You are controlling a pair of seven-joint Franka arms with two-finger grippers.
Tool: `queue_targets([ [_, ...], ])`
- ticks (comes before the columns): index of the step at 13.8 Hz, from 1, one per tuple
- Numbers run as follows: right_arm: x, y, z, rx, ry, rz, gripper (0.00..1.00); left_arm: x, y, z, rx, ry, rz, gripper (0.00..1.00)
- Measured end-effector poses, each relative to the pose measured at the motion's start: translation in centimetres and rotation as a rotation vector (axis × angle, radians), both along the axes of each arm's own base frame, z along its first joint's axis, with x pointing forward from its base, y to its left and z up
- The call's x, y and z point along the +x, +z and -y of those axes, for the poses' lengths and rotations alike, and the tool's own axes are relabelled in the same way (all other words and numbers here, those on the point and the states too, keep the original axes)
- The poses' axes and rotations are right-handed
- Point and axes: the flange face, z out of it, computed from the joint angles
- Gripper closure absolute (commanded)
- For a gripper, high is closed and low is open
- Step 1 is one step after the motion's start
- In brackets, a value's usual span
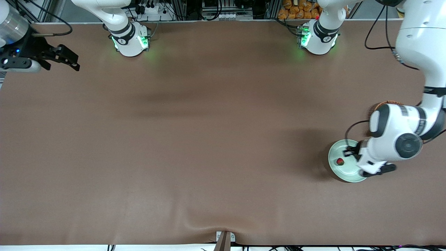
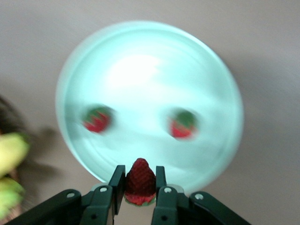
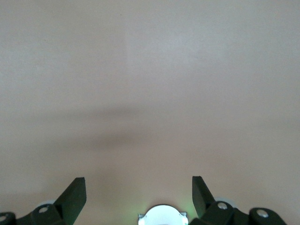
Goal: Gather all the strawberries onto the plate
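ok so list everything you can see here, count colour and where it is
strawberries: three, red with green tops; two lie on the plate, the third is held in the left gripper over the plate's edge
plate: one, pale mint green, on the table toward the left arm's end
basket: one, brown wicker, mostly hidden by the left arm, farther from the front camera than the plate
yellow-green fruit: blurred, count unclear, beside the plate
table: one, brown cover
left gripper: one, black, shut on the strawberry
right gripper: one, black, open, waiting over the table's right-arm end
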Motion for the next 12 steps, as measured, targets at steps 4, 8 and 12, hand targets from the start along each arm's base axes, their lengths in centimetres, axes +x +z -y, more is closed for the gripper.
queue_targets([
  [4, 2.8, 1.2, 0.3, -0.027, -0.001, -0.057, 0.0, 1.4, -2.1, -1.9, -0.036, -0.008, 0.109, 0.89],
  [8, 2.9, 1.5, -0.1, -0.02, 0.005, 0.009, 0.0, 2.2, -2.3, -0.1, -0.029, -0.055, 0.134, 0.0],
  [12, 0.5, 0.7, -0.3, -0.024, 0.012, 0.053, 0.0, 3.1, 3.8, 0.9, 0.002, -0.085, 0.201, 0.0],
])
